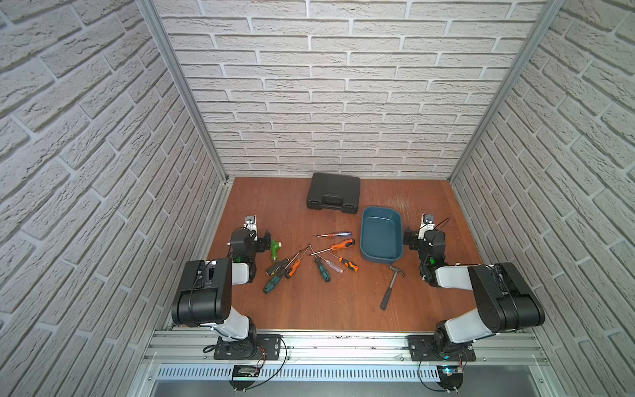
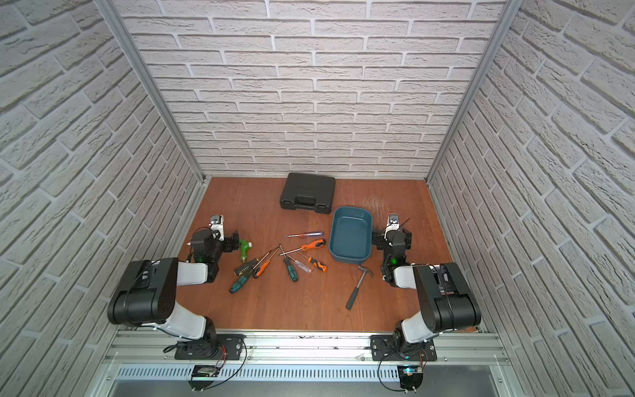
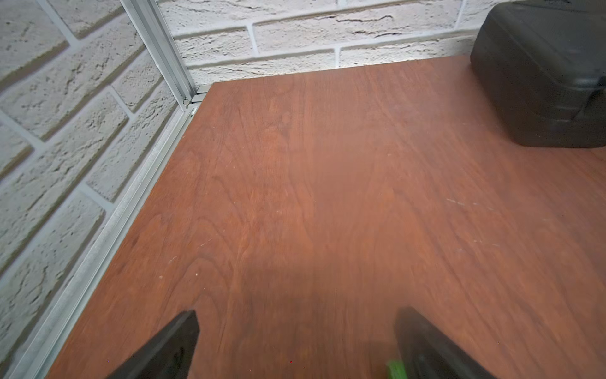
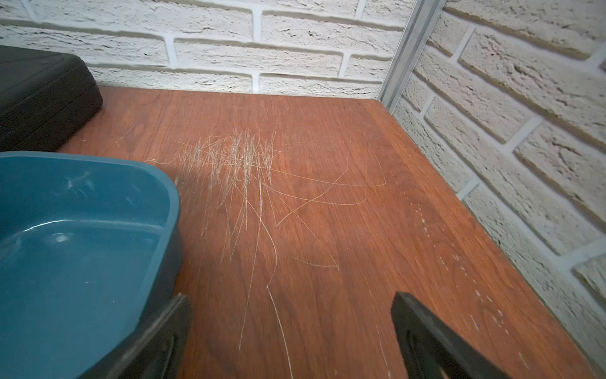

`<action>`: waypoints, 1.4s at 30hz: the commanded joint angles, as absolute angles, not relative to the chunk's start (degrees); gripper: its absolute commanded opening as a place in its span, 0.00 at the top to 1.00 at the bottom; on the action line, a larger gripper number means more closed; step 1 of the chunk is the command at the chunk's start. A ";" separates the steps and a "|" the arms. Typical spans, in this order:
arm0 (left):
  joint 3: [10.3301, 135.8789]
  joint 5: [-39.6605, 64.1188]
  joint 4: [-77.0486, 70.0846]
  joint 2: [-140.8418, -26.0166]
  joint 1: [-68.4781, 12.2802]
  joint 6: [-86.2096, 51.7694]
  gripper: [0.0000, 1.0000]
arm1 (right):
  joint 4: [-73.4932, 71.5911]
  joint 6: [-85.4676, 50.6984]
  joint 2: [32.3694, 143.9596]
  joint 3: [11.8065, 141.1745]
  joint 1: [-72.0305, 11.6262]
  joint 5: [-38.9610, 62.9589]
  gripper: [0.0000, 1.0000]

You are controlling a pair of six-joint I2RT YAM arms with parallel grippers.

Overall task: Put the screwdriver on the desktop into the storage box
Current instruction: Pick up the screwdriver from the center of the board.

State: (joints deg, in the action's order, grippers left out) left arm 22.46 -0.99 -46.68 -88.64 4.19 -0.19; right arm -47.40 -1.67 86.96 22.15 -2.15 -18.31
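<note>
Several screwdrivers lie scattered mid-desktop [image 1: 309, 309] in both top views: a red-and-blue one [image 1: 331, 235], an orange-and-black one [image 1: 335, 246], a teal one [image 1: 322, 269], and a crossed pile [image 1: 285, 268] to their left. The empty teal storage box [image 1: 381, 233] [image 2: 351, 235] stands right of them. My left gripper [image 1: 264, 240] [image 3: 296, 328] hovers open over bare wood left of the pile. My right gripper [image 1: 410, 240] [image 4: 292, 315] is open beside the box's right wall [image 4: 170, 210], with nothing between its fingers.
A black hard case [image 1: 333, 190] [image 3: 541, 82] sits at the back. A hammer [image 1: 391, 287] lies in front of the box. A green stubby tool [image 1: 275, 248] [image 3: 396, 369] rests right by the left gripper. Brick walls close in three sides.
</note>
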 commanded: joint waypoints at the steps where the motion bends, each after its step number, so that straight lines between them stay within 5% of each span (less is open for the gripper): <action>1: 22.93 -0.36 -48.43 -88.79 4.53 -0.60 0.02 | -50.08 -1.91 86.84 21.53 -2.37 -18.94 0.00; 18: 23.08 -0.37 -48.31 -88.69 4.49 -0.61 0.02 | -50.71 -1.85 86.39 21.11 -2.37 -18.99 0.00; 31: 31.42 -3.17 -20.81 -66.16 4.39 -1.27 0.02 | -15.05 -9.59 54.96 33.37 -2.56 -18.06 0.00; 36: 35.90 -11.18 -5.79 -56.21 4.49 -9.38 0.02 | 14.36 -19.27 54.62 47.07 -2.20 -24.75 0.01; 39: 38.97 -20.07 5.98 -52.21 4.61 -20.42 0.02 | 15.00 -17.60 54.08 48.19 -2.18 -14.39 0.00; 42: 39.01 -22.12 15.22 -49.02 4.77 -33.51 0.02 | 15.66 -20.50 55.35 49.72 -2.73 -7.18 0.18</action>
State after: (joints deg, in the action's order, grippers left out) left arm 38.83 -16.05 1.45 -51.18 4.25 -18.98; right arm 8.80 -16.10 54.33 48.27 -2.35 -14.70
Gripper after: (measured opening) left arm 0.982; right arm 0.875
